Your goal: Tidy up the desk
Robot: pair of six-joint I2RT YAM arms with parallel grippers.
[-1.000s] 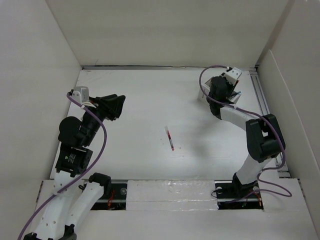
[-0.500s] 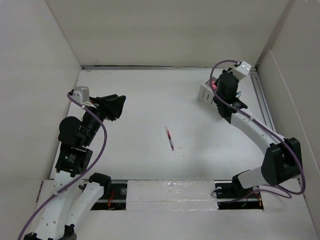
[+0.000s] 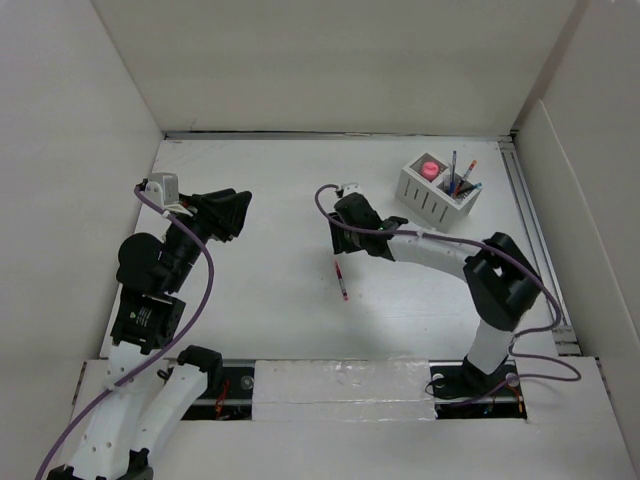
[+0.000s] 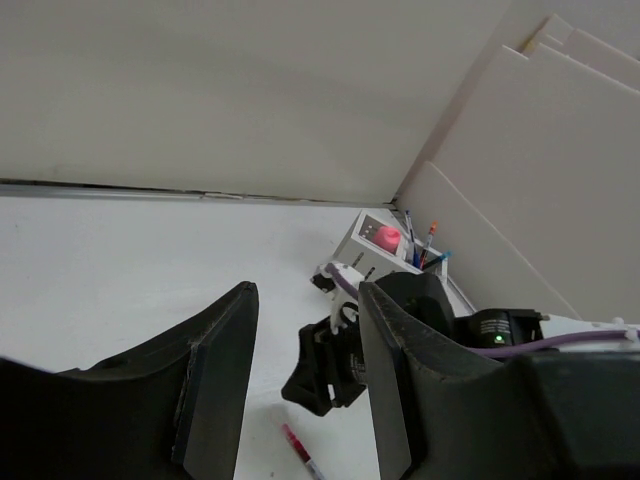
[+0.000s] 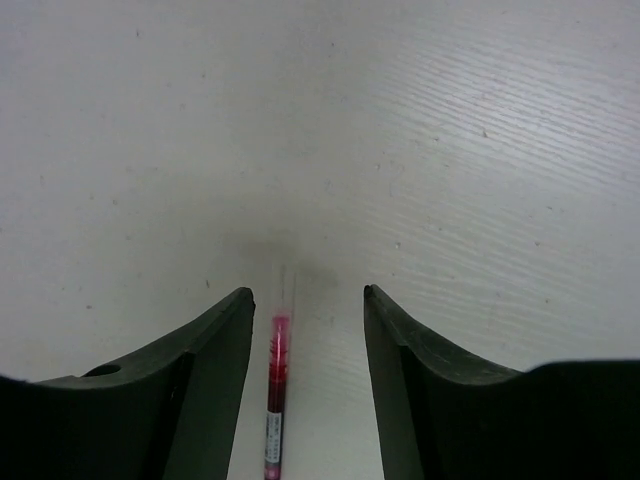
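Observation:
A red pen (image 3: 341, 277) lies on the white desk (image 3: 270, 190) near the middle. My right gripper (image 3: 340, 243) is open and hovers just above the pen's far end. In the right wrist view the pen (image 5: 274, 385) lies between the open fingers, closer to the left one, and the gripper (image 5: 305, 300) does not touch it. My left gripper (image 3: 232, 212) is open and empty at the left side of the desk. The left wrist view shows its gripper (image 4: 305, 330), the pen (image 4: 298, 450) and the right gripper beyond.
A small white slotted organizer box (image 3: 436, 192) stands at the back right, holding a pink round thing (image 3: 430, 169) and several pens (image 3: 459, 177). A metal rail (image 3: 528, 220) runs along the right edge. White walls enclose three sides.
My right arm has swung from the organizer box at the back right across to the middle, its gripper now over the red pen. The left arm has not moved.

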